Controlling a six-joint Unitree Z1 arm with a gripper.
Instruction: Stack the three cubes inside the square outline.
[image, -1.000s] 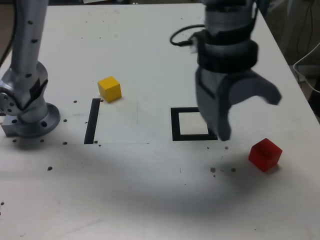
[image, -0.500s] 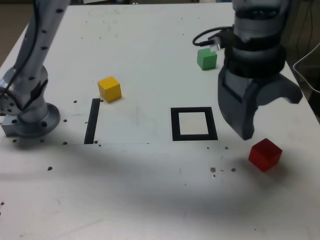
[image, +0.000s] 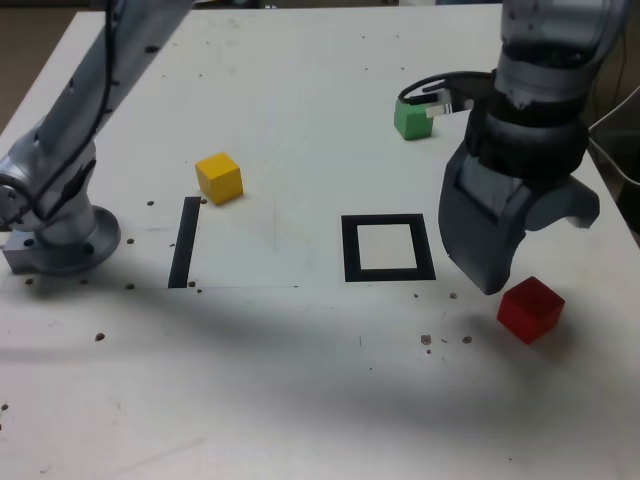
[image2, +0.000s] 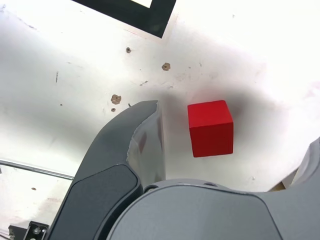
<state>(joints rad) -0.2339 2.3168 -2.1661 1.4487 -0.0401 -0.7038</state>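
- Nothing is stacked yet, as far as I can see. The outline (image: 388, 248) sits on the table (image: 300, 80) with its white middle bare: no cube in it, none on it.
- All three cubes lie apart, each flat on the tabletop.
- The red cube (image: 531, 309) is near the outline, off toward the exterior view's right and a little closer to the camera. It touches neither the tape nor anything else.
- The green cube (image: 413, 117) is farther back, well apart from the outline, partly behind a cable (image: 440, 84) on the arm.
- The yellow cube (image: 219, 178) is toward the exterior view's left, just beyond the far end of a straight tape strip (image: 184, 242).
- The gripper (image: 525, 262) hangs right over the red cube with its jaws spread wide and nothing in them. In the wrist view the red cube (image2: 210, 128) shows in the gap, with one finger (image2: 142, 135) beside it but clear of it; the other barely shows at the picture's edge.
- My guess is that red is meant to go first: it must be grasped, carried to the outline and set down inside. Then the other two must be fetched and put on top, so nearly all the work is left.
- Count: three cubes (one red, one green, one yellow), one outline, one tape strip, one arm with one gripper.
- Small dark specks dot the table; they look harmless.
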